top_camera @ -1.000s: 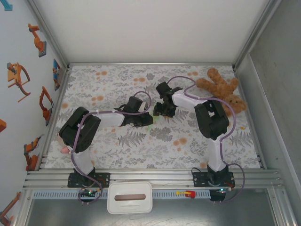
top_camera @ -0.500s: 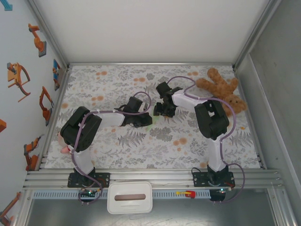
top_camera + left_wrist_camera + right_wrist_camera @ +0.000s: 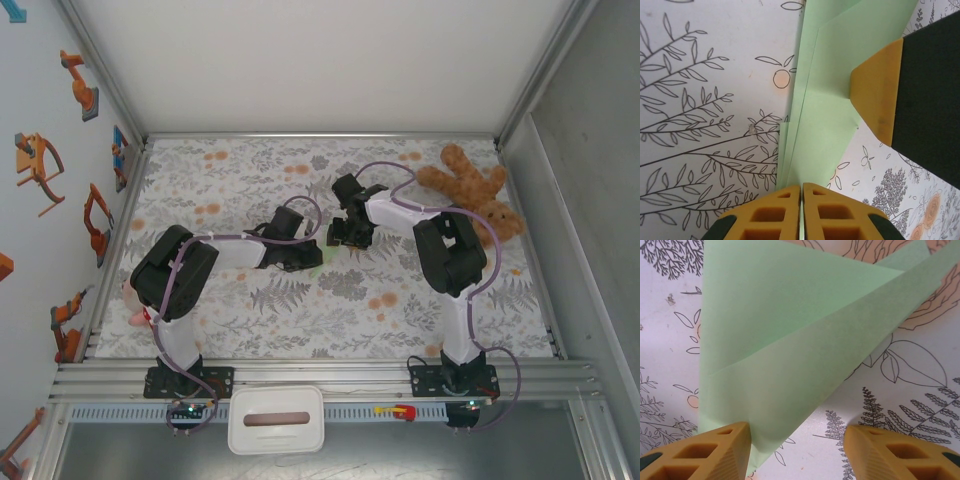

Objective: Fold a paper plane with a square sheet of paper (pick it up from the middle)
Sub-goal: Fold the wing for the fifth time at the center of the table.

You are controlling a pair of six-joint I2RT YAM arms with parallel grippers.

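The square sheet of paper (image 3: 790, 340) is pale mint green and lies part-folded into a long pointed shape on the patterned table. It has several overlapping layers (image 3: 825, 115). In the top view a green sliver of it (image 3: 318, 256) shows between the two grippers at mid-table. My left gripper (image 3: 801, 197) is shut on the near end of the folded paper, and the paper's edge runs into the seam between its yellow pads. My right gripper (image 3: 797, 436) is open. Its left fingertip (image 3: 732, 440) rests on the paper's corner and its right one stands over bare table. That right gripper's finger (image 3: 877, 92) touches the paper's upper layer.
A brown teddy bear (image 3: 470, 187) lies at the back right of the table. A white lidded container (image 3: 276, 420) sits below the front rail. Metal frame posts and walls bound the floral table (image 3: 340, 300).
The left gripper's jaws have closed the last bit onto the paper. The arms and the paper have barely shifted.
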